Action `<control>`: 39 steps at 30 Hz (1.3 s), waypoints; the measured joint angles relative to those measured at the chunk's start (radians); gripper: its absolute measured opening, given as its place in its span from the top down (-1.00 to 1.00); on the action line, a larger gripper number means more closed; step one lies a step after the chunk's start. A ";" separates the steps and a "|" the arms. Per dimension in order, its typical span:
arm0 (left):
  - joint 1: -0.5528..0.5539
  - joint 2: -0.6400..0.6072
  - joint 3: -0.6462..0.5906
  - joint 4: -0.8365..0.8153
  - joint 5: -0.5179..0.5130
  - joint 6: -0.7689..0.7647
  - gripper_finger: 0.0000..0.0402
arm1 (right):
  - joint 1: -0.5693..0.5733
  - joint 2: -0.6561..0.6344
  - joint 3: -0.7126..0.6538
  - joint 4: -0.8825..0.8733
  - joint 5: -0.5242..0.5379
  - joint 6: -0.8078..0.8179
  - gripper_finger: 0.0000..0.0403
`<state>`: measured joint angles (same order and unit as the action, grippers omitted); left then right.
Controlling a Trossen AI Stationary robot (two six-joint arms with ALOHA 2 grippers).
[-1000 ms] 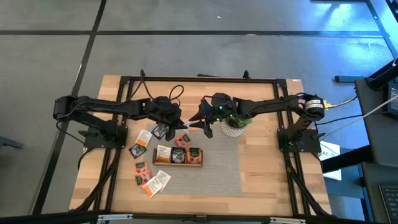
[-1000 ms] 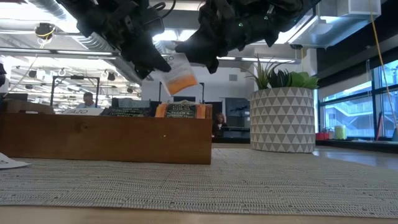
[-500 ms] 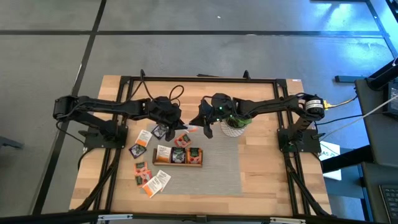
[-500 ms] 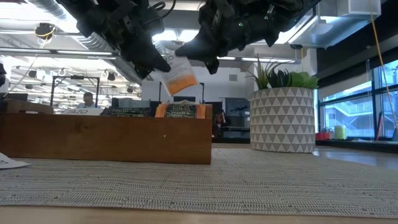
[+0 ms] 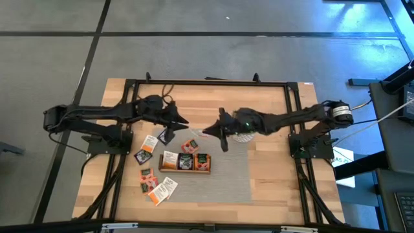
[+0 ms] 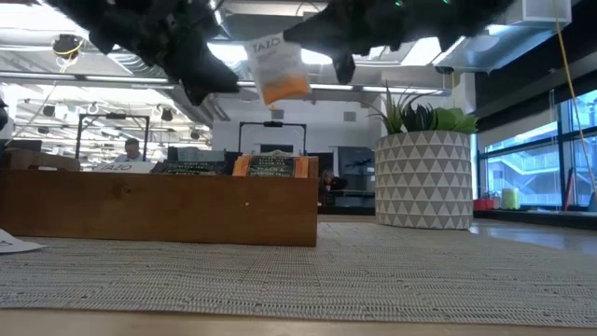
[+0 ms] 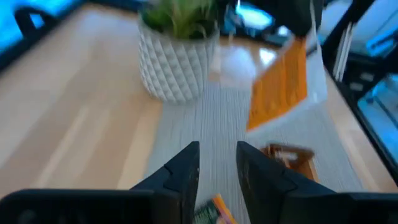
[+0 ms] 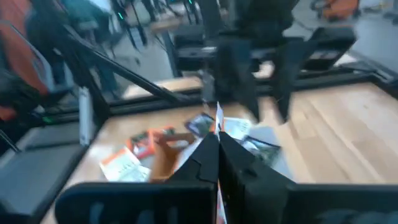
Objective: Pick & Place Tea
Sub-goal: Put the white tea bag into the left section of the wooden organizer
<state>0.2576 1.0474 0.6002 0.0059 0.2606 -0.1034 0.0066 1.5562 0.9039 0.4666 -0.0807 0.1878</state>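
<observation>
A white-and-orange tea sachet (image 6: 277, 67) hangs in the air above the table, between the wooden tray (image 5: 184, 171) and the potted plant (image 6: 423, 179). My right gripper (image 5: 207, 131) is shut on it; its own wrist view shows the sachet edge-on (image 8: 218, 118). My left gripper (image 7: 217, 168) stands open with nothing between its fingers, a short way toward the table's left from the sachet (image 7: 283, 84). The tray holds several sachets standing upright. More tea sachets (image 5: 158, 188) lie flat on the table left of and in front of the tray. My right gripper pinches the sachet by its upper edge (image 7: 297, 38) between its two fingers. The fingers come about level from the table's right side. The sachet hangs below them, tilted, clear of the table and the tray.
The plant in its white patterned pot (image 7: 177, 62) stands right of the tray, partly under my right arm. A grey mat (image 5: 229, 175) covers the table's middle. Loose sachets (image 5: 150, 144) lie beside the tray's left end. Black frame bars run along the table's edges.
The sachet has passed from my left gripper to my right. My left gripper has let go and drawn back toward the table's left edge. My right gripper has carried the sachet upward; it now hangs higher over the tray than before.
</observation>
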 joint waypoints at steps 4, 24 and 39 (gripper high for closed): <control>0.014 -0.046 -0.054 0.121 0.000 -0.006 0.49 | 0.073 0.018 -0.133 0.301 0.038 0.085 0.99; -0.002 -0.068 -0.074 0.170 0.000 -0.041 0.49 | 0.372 0.256 -0.167 0.570 0.458 0.066 0.99; -0.002 -0.068 -0.074 0.169 0.000 -0.040 0.48 | 0.402 0.370 -0.080 0.601 0.595 0.056 0.98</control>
<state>0.2554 0.9798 0.5259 0.1753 0.2607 -0.1436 0.4084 1.9259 0.8243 1.0676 0.5143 0.2438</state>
